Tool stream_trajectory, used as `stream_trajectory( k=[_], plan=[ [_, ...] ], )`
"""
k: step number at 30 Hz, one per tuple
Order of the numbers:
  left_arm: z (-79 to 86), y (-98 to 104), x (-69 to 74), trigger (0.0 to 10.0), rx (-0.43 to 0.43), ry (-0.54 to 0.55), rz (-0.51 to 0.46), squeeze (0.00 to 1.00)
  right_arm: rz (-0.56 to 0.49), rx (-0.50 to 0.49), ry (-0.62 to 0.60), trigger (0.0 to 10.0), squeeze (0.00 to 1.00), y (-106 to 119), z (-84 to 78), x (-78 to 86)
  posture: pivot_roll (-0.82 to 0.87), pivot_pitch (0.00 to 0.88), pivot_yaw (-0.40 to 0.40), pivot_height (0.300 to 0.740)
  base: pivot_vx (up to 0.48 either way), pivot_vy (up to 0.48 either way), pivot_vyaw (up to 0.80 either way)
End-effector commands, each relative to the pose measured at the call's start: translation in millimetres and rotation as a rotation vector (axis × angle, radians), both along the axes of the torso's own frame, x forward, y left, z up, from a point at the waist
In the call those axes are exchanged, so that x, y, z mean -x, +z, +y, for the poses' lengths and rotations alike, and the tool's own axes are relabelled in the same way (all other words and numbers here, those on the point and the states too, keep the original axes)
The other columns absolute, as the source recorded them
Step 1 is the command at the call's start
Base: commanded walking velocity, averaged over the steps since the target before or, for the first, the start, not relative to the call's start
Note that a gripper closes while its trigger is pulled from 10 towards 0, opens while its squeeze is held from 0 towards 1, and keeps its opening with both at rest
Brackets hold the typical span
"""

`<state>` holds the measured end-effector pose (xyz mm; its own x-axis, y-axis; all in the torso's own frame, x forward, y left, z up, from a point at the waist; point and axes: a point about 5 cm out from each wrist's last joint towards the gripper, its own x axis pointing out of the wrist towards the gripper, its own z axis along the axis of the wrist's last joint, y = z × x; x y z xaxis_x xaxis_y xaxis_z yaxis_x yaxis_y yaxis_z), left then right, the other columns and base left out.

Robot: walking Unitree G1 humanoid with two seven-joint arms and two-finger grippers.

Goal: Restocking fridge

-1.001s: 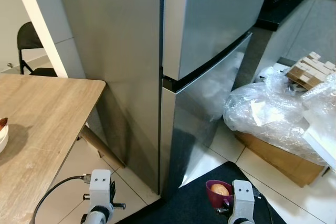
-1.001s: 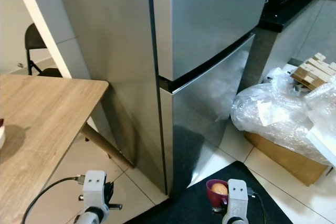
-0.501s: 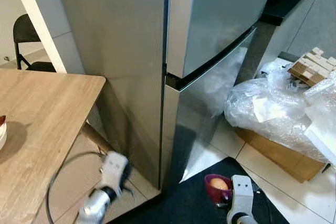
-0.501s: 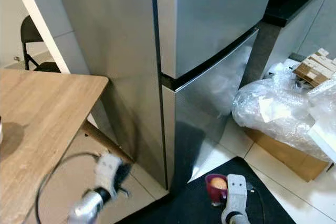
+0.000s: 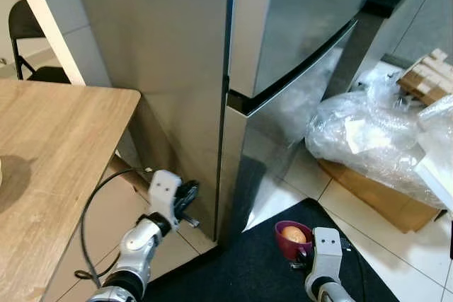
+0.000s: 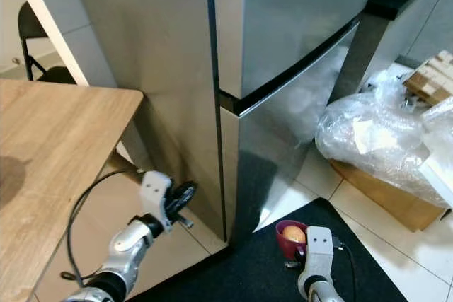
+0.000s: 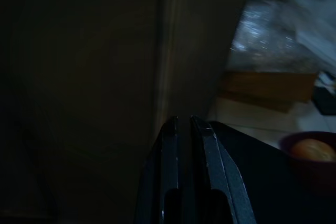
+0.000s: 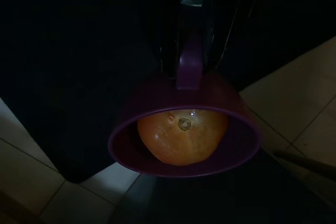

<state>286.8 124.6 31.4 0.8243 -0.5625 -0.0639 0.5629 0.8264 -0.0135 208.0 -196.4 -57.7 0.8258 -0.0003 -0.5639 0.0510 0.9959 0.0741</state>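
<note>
The left end effector (image 5: 185, 199), fingers pressed together, has risen toward the tall stainless-steel fridge (image 5: 283, 47) door edge, while the right end effector (image 8: 190, 59) grips the purple cup (image 8: 184, 124) holding a tomato (image 8: 182, 136) beside it.

Tiled floor (image 5: 283, 192): fridge (image 5: 233, 68) stands on it ahead of left tool (image 5: 190, 196); black mat (image 5: 248, 266) under right tool (image 5: 301, 259); plastic-wrapped carton (image 5: 375, 199) beyond.

Light tiled floor (image 5: 283, 192) with a black mat (image 5: 244, 274) at the near edge; wooden table (image 5: 49, 146) on the left with a black chair (image 5: 28, 40) behind it by a pale wall (image 5: 67, 47); cardboard box (image 5: 371, 192) under crumpled clear plastic wrap (image 5: 368, 139) on the right.
</note>
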Motion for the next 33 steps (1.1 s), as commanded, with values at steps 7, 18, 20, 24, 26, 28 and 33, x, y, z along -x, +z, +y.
stream_trajectory(
  k=[7, 18, 20, 24, 26, 28, 33],
  plan=[
    [-3.6, 16.7, -20.9, 10.0, -0.055, -0.019, -0.028, 0.00, -0.036, -0.016, -0.056, 10.0, 0.00, 1.6, -2.3, 0.8, -0.14, 0.161, 0.022, 0.740, 0.000, 0.000, 0.00],
    [-7.7, 24.3, -29.6, 10.0, -0.061, -0.044, -0.029, 0.00, -0.047, -0.022, -0.078, 10.0, 0.00, 2.0, -4.1, 1.8, -0.14, 0.176, 0.038, 0.740, 0.000, 0.000, 0.00],
    [-11.5, 26.4, -31.8, 10.0, -0.097, -0.054, -0.043, 0.00, -0.050, -0.022, -0.083, 10.0, 0.00, 2.3, -4.5, 1.6, -0.14, 0.177, 0.039, 0.740, 0.000, 0.000, 0.00],
    [-12.7, 28.4, -34.6, 10.0, -0.127, -0.050, -0.052, 0.00, -0.052, -0.022, -0.084, 10.0, 0.00, 2.5, -4.6, 1.4, -0.14, 0.178, 0.040, 0.740, 0.000, 0.000, 0.00],
    [-11.9, 32.3, -38.9, 10.0, -0.126, -0.015, -0.063, 0.00, -0.053, -0.022, -0.086, 10.0, 0.00, 2.7, -4.9, 1.4, -0.14, 0.180, 0.040, 0.740, 0.000, 0.000, 0.00],
    [-10.9, 37.2, -43.5, 10.0, -0.120, 0.028, -0.077, 0.00, -0.054, -0.021, -0.087, 10.0, 0.00, 2.7, -5.4, 1.6, -0.15, 0.184, 0.040, 0.740, 0.000, 0.000, 0.00],
    [-11.3, 43.0, -48.2, 10.0, -0.117, 0.063, -0.099, 0.00, -0.056, -0.019, -0.088, 10.0, 0.00, 2.8, -6.0, 1.9, -0.15, 0.186, 0.041, 0.740, 0.000, 0.000, 0.00]
  ],
)
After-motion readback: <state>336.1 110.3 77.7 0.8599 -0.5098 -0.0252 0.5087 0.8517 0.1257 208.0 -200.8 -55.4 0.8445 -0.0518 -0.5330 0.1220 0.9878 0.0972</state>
